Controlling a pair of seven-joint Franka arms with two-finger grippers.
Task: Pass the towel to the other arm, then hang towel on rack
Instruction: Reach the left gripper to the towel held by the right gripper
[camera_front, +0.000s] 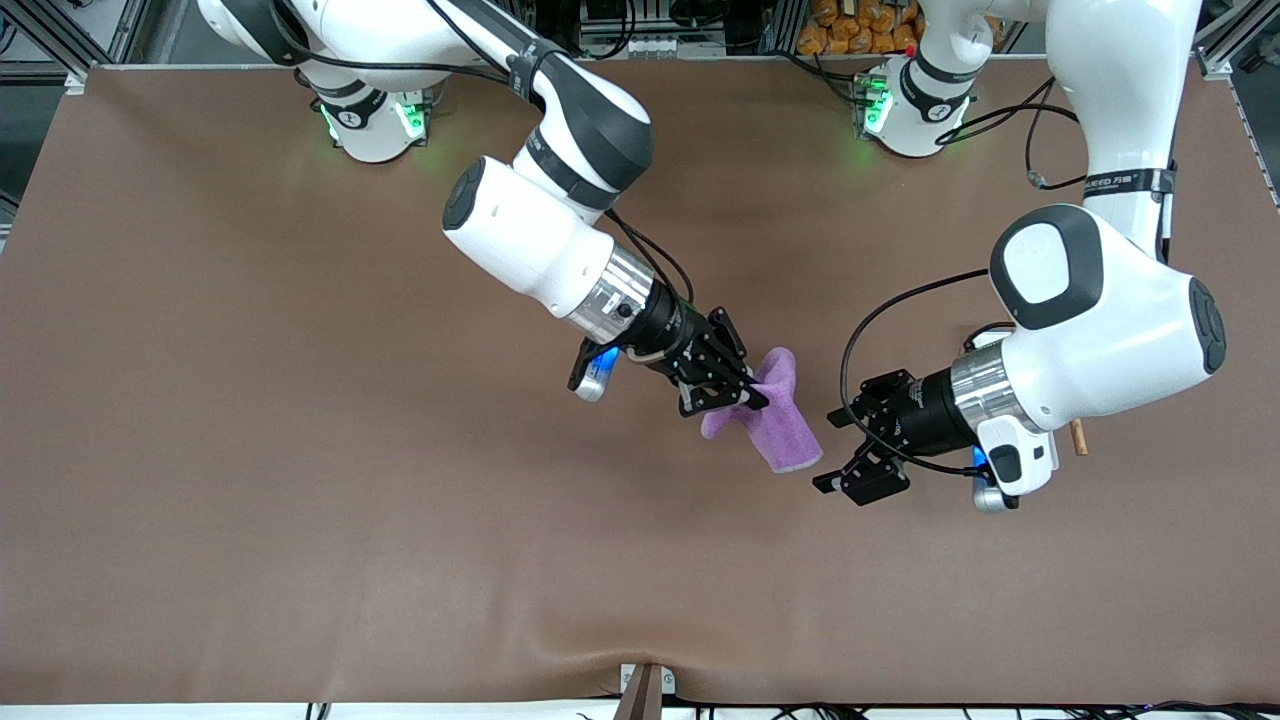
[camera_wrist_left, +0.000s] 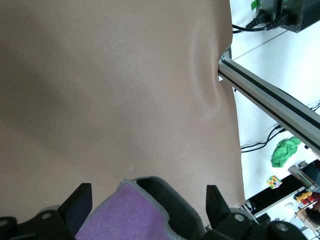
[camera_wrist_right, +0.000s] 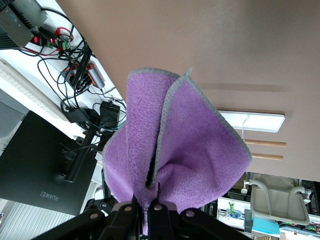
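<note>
Right gripper (camera_front: 745, 392) pinches towel (camera_front: 775, 425); left gripper (camera_front: 838, 450) (jaws spread) at its hem.

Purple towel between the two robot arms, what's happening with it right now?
The right gripper is shut on the towel and holds it up over the middle of the table. The left gripper is beside it with fingers open around the towel's free edge, not yet closed. The rack has nothing hanging on it.

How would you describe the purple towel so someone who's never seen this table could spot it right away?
Look over the middle of the brown table, where the two arms' hands nearly meet. The towel hangs there, pinched in the right gripper, with the open left gripper at its free end. It is the only soft lilac thing, fuzzy with a grey edge.
</note>
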